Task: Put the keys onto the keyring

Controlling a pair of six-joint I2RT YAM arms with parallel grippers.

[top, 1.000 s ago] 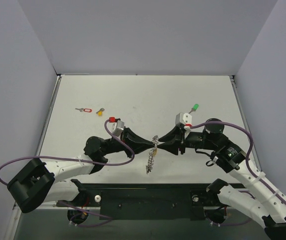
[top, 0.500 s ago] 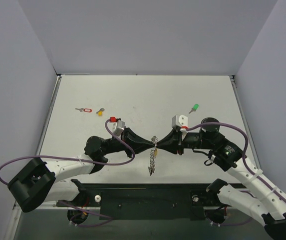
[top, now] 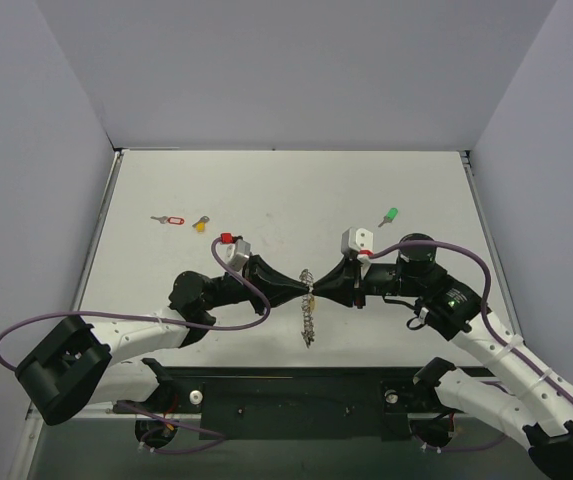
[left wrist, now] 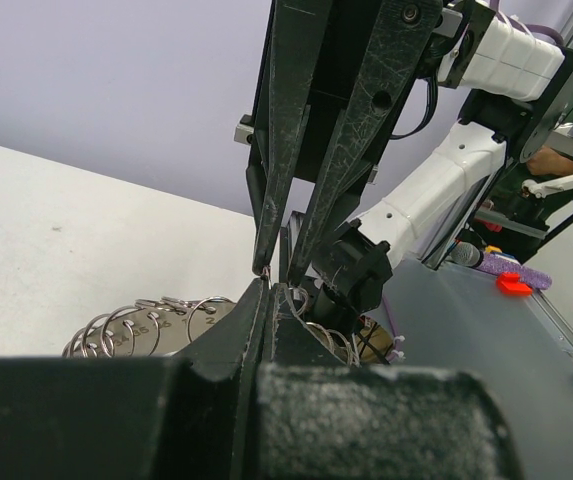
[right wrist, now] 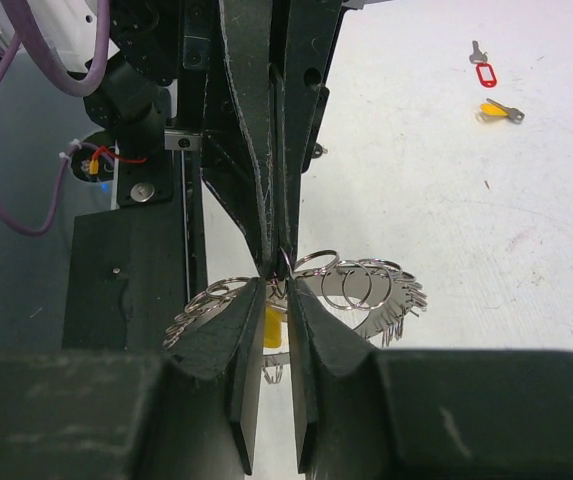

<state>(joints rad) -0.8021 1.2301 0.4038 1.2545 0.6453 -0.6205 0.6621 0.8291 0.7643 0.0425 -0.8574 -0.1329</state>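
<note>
The keyring (top: pixel 309 318), a floppy silver loop of many small rings, hangs above the near middle of the table between both grippers. My left gripper (top: pixel 303 288) is shut on its top from the left, fingertips pinched together (left wrist: pixel 269 285). My right gripper (top: pixel 317 289) meets it tip to tip from the right, jaws narrowed onto a ring wire (right wrist: pixel 278 283). The rings fan out on both sides (right wrist: pixel 366 290) (left wrist: pixel 151 325). A small yellow piece (right wrist: pixel 274 328) hangs below the rings. On the table lie a green-headed key (top: pixel 389 216), a yellow-headed key (top: pixel 200 224) and a red-tagged key (top: pixel 169 220).
The yellow-headed key (right wrist: pixel 499 111) and red-tagged key (right wrist: pixel 483 70) also show far off in the right wrist view. White walls enclose the table on three sides. The black base rail (top: pixel 296 400) runs along the near edge under the arms.
My right gripper has narrowed its jaws onto the ring and edged left. The hanging part of the keyring has swung slightly right and hangs straighter. The left gripper stays shut.
</note>
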